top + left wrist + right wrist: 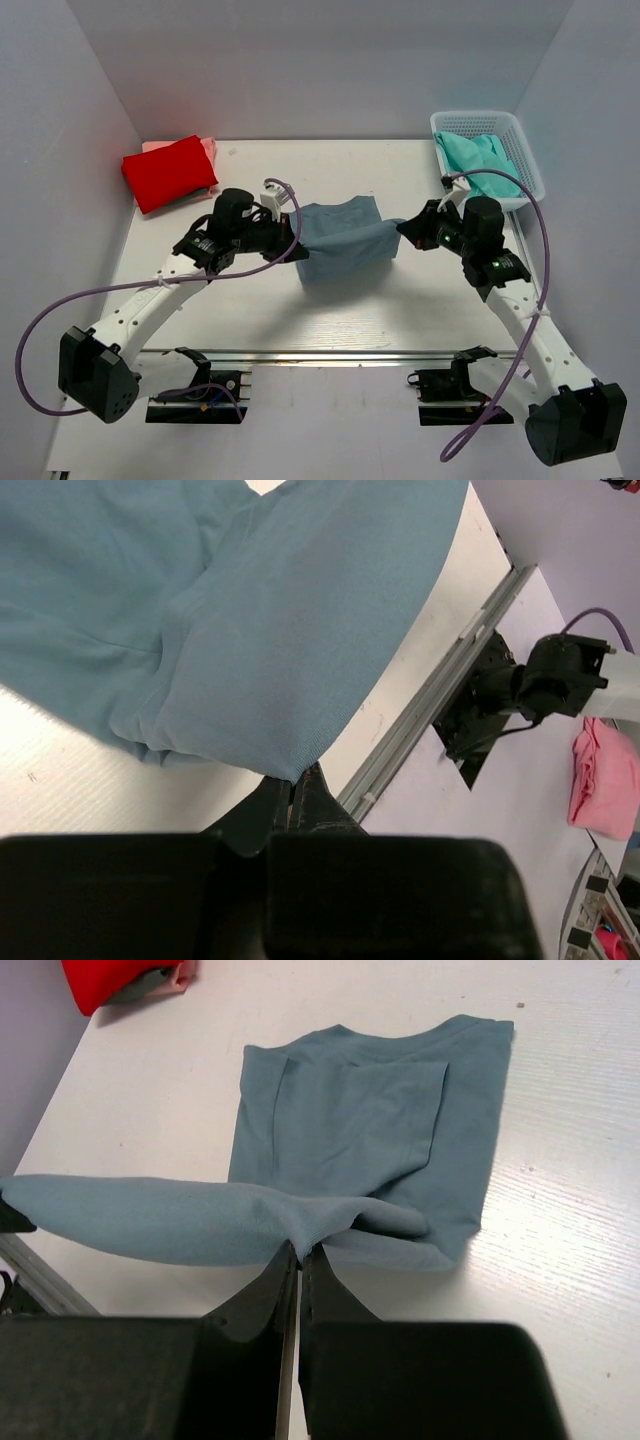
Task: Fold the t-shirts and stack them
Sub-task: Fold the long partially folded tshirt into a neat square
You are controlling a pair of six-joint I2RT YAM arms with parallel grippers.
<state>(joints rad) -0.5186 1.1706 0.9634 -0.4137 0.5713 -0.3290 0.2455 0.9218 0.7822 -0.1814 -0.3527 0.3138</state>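
Bright, even, diffuse light falls from overhead, giving the white table (260, 320) and walls (320, 70) a cool, faintly lilac cast. The top view is sharp throughout, and the lifted blue-grey t-shirt (345, 240) throws only a soft, pale shadow on the table in front of it. Both wrist views render the left gripper (297, 785) and right gripper (300, 1260) as near-black, softly focused masses. Cloth nearest the left wrist lens looks slightly soft. The table at the right of the right wrist view carries a faint streaky sheen.

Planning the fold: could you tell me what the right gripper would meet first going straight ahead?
The right gripper would likely push into the blue-grey t-shirt it pinches, hanging ahead.
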